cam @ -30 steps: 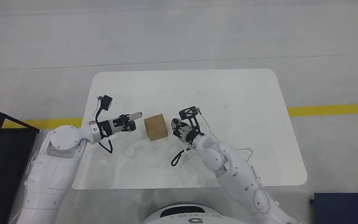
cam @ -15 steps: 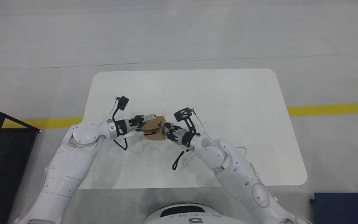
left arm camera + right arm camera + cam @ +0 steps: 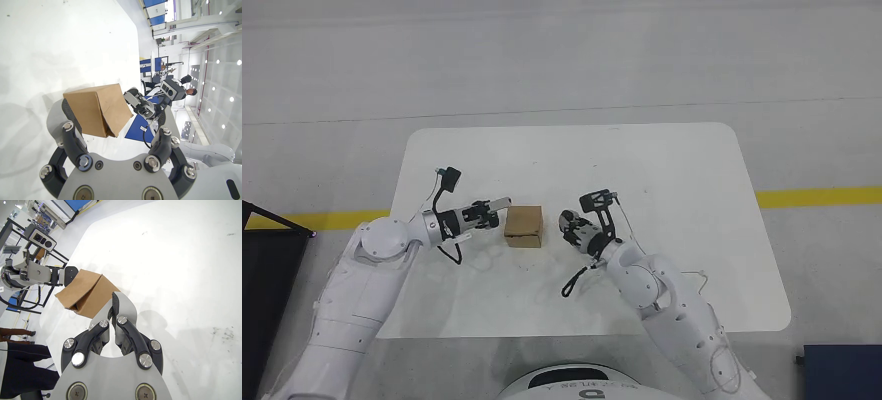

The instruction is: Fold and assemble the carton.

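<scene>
The carton [image 3: 524, 226] is sitting on the counter [image 3: 662, 180], left of its middle, between the two grippers. It is looking like small, thin corrugated board: light, likely to be sliding on the smooth top when pushed from one side only, stiff along its creases but easy to dent across a panel. One end flap [image 3: 115, 109] is standing ajar, leaving a gap at the corner. The left gripper [image 3: 496, 208] is spreading wide at the carton's side, one pad [image 3: 70, 111] lying against the wall or just off it. The right gripper [image 3: 114, 296] is hanging just beside the opposite side, its fingers pressed together and holding nothing. Bracing the closed walls near their edges and pressing the flap close to its fold is looking like the safest hold.
</scene>
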